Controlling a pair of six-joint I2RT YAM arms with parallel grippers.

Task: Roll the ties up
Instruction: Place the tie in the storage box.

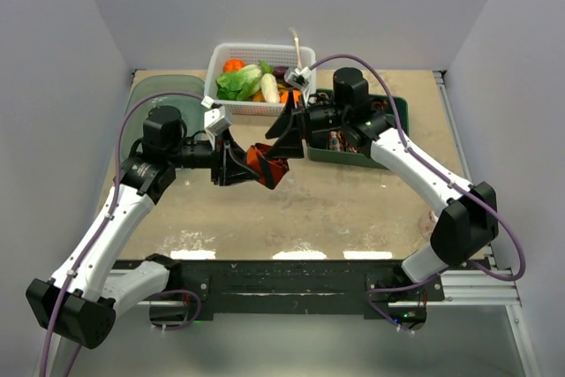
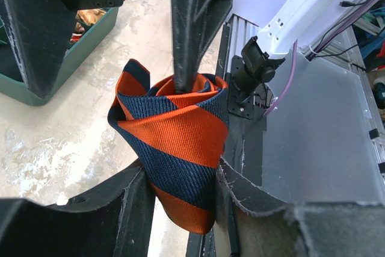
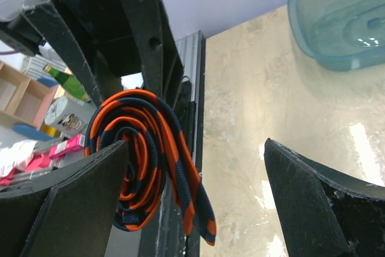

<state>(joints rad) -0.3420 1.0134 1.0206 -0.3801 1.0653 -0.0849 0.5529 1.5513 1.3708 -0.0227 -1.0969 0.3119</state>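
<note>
Above the middle of the mottled beige worktop [image 1: 344,209], enclosed by plain white walls [image 1: 353,6], the left claw [image 2: 180,191] pinches the rolled orange-and-navy tie [image 2: 174,136]. The right claw [image 3: 195,154] is spread wide, close by.

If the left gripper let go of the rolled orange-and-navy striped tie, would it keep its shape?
Probably not: the striped tie looks like soft woven fabric, and its coil is squashed where the left gripper pinches it. Its loose end hangs free, so it would likely unwind. It would probably slump rather than roll.
</note>
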